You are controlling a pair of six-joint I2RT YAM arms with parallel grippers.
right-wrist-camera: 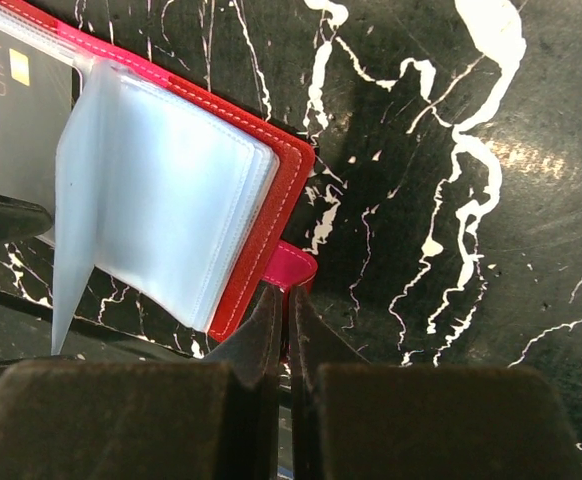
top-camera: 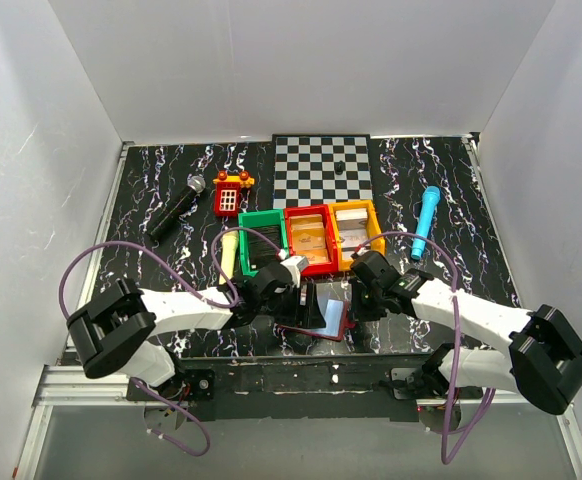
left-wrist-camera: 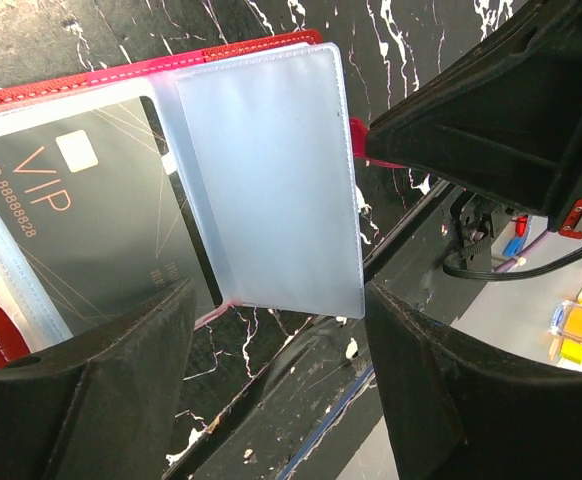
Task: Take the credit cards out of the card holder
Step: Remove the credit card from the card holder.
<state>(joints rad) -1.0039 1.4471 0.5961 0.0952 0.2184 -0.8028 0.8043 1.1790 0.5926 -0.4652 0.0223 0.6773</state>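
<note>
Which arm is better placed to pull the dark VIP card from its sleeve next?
Left: left pincer hangs open over the VIP card; right pincer is shut on the card holder's red tab.

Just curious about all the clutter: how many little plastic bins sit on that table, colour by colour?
Green bin: 1
Red bin: 1
Yellow bin: 1
Total: 3
</note>
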